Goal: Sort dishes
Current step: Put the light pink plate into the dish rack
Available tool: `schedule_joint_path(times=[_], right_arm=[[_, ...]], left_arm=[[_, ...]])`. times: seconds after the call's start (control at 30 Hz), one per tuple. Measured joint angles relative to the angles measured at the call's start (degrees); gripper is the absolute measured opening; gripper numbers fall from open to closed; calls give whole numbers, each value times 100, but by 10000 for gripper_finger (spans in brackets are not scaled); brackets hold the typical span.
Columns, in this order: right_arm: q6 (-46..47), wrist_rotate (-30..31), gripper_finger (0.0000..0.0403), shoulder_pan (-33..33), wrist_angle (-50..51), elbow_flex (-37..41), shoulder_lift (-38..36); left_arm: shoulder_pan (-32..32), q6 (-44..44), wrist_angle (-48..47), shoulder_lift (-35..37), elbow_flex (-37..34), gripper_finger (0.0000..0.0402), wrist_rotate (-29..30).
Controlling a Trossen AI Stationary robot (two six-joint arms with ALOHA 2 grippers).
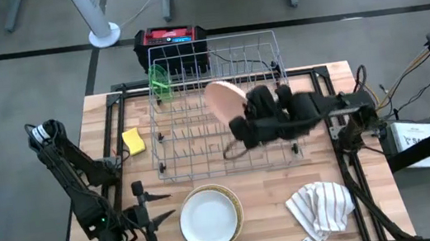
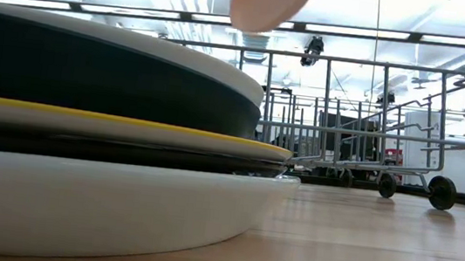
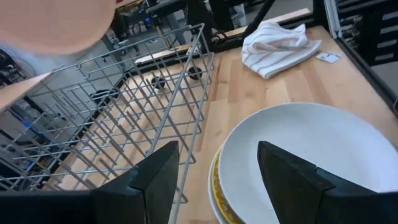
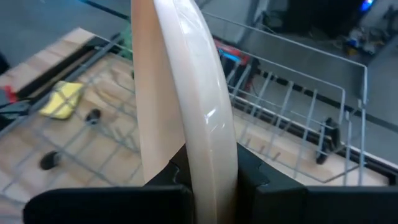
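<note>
Peach plate (image 4: 186,93) held on edge over the wire dish rack (image 1: 202,151), pinched at its rim by the right gripper (image 1: 259,123).

The upright hold probably suits dropping it between the tines; open slots lie toward 9 o'clock, while the lime-green dish (image 1: 160,82) stands at the rack's 11 o'clock corner. The left gripper (image 1: 153,208), fingers apart, waits at 7 o'clock beside the stacked plates (image 1: 209,218), white plate on top. The yellow sponge (image 1: 134,141) and striped cloth (image 1: 320,206) lie outside the rack.
</note>
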State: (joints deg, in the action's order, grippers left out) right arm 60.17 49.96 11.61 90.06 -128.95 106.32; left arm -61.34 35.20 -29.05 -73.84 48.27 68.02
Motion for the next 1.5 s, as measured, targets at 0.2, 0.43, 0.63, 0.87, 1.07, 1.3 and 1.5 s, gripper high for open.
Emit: schedule_joint_path(times=[0.2, 0.43, 0.63, 0.87, 1.07, 1.3, 1.5], right_arm=[[-437, -560, 35, -786, 2, 0, -6], [-1049, -1329, 35, -1600, -2, 0, -6], [-1483, -1850, 35, -2286, -2, 1, -6], [-1961, -2040, 35, -3207, -4, 11, -17], [-2172, -1951, 35, -3819, -7, 13, -30], [-2375, -1588, 35, -4311, -3, 79, 8], [-2436, -1483, 35, -4614, -4, 335, 66]], left_arm=[[-2, 102, -415, 7, 0, 208, -1], [-11, 672, -1016, 7, 0, 208, -6], [-13, 776, -1146, 4, 0, 208, -7], [-13, 778, -1257, 4, 0, 208, -148], [-13, 756, -1424, 4, 0, 208, -156], [-13, 782, -1867, 0, 0, 208, -281], [-10, 795, -2037, 0, 0, 208, -273]])
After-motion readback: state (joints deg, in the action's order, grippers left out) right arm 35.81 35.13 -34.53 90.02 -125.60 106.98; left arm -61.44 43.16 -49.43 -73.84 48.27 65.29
